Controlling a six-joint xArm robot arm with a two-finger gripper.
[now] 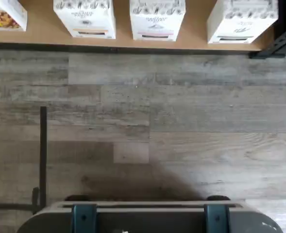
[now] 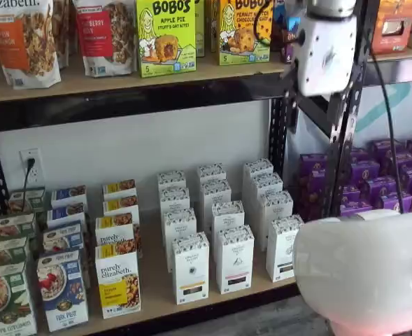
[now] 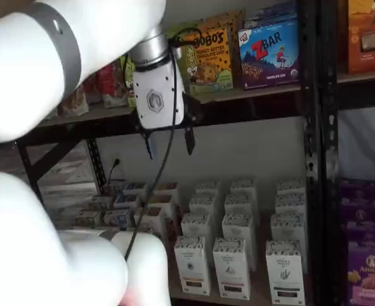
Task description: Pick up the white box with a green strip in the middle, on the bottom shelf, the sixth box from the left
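The white box (image 2: 283, 248) stands at the right end of the front row on the bottom shelf (image 2: 157, 294), with two like cartons to its left. It also shows in a shelf view (image 3: 284, 271) and in the wrist view (image 1: 241, 20), with a dark strip low on its face. My gripper (image 3: 169, 144) hangs high in front of the upper shelf, well above the white cartons and left of the target box. Its two black fingers show a plain gap and hold nothing. Its white body (image 2: 324, 52) shows in a shelf view, where the fingers are hard to make out.
Colourful cereal boxes (image 2: 62, 287) fill the shelf's left part. Purple boxes (image 2: 380, 185) lie right of a black upright (image 2: 342, 140). Snack bags and boxes (image 2: 165, 35) stand on the upper shelf. The arm's white links (image 2: 366, 273) block the foreground. A dark mount with teal brackets (image 1: 147, 218) sits above wood-look floor (image 1: 181, 121).
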